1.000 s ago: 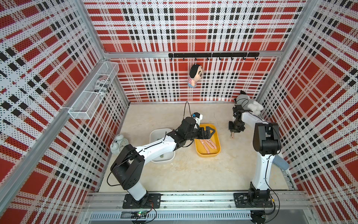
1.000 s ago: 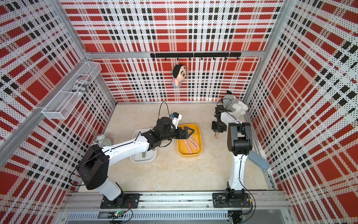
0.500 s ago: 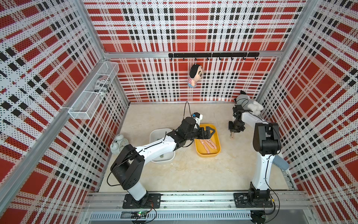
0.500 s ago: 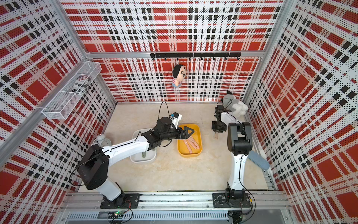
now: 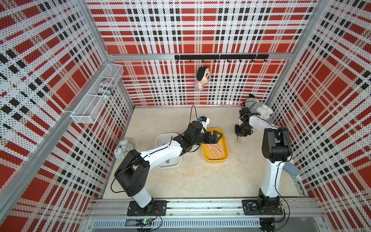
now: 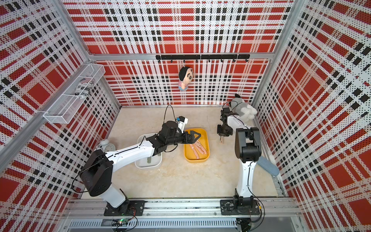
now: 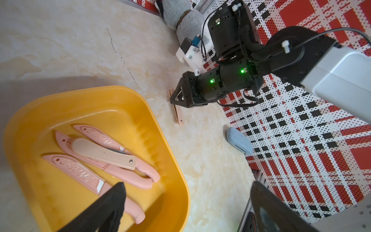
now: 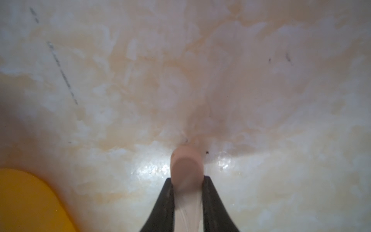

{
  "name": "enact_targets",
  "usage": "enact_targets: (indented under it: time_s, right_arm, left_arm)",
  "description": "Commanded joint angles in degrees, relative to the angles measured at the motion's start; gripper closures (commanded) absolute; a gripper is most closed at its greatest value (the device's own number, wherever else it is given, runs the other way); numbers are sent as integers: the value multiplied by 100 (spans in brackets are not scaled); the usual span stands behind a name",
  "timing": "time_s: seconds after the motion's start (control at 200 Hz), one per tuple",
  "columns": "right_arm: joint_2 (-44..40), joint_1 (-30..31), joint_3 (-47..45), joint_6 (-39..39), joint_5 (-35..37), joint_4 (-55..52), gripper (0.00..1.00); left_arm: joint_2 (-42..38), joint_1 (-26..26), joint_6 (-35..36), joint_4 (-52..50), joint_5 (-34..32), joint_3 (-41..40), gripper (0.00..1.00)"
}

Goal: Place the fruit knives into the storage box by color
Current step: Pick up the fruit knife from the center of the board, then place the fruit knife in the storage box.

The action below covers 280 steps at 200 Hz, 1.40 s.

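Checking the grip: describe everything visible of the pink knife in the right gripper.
The pink knife is a slim, flat salmon stick, plastic-looking, with a rounded end and a small hole near it. The right gripper is shut on it from both sides. It hangs beside the yellow tray, outside it; whether it touches the table is unclear.

the yellow tray (image 7: 120, 108) is glossy plastic; the pink knives (image 7: 78, 170) in it are matt embossed plastic, the lone pink knife (image 8: 186, 164) smooth and matt. the tabletop (image 7: 60, 40) is smooth, marbled, faintly shiny — the soft toy (image 5: 259, 108), right of centre in a top view, fuzzy grey cloth. the wire basket (image 5: 94, 104), upper left there, is white metal mesh.
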Motion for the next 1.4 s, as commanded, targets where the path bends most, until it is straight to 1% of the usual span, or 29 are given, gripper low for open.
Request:
enact_targets:
  time_s: [0.0,0.456,0.721,0.897,1.072,1.192,1.398]
  right_arm:
    - [-373,145,125,16,7,-161,83]
    - [-1077,725,501,77,64,-668,83]
    - [-1396,1361,828,230,16,-880,83]
    - [-1387,1946,952,403,-65,-879,82]
    - [-1133,2466,965,546,-128,-727,82]
    - [-901,2673,823,596,-216,-564,82]
    - [-685,2816,306,700,-372,-167,82]
  left_arm:
    - [-220,61,51,-94,-109,-54,2]
    - [-690,303,199,-438,-287,-401,2]
    - [-1162,462,241,-622,-359,-848,2]
    - [-1550,525,225,-757,-404,-1251,2]
    - [-1909,551,149,-770,-439,-1648,2]
    - [-2008,552,90,-734,-462,-1833,1]
    - [-2056,536,0,-627,-460,-2010,2]
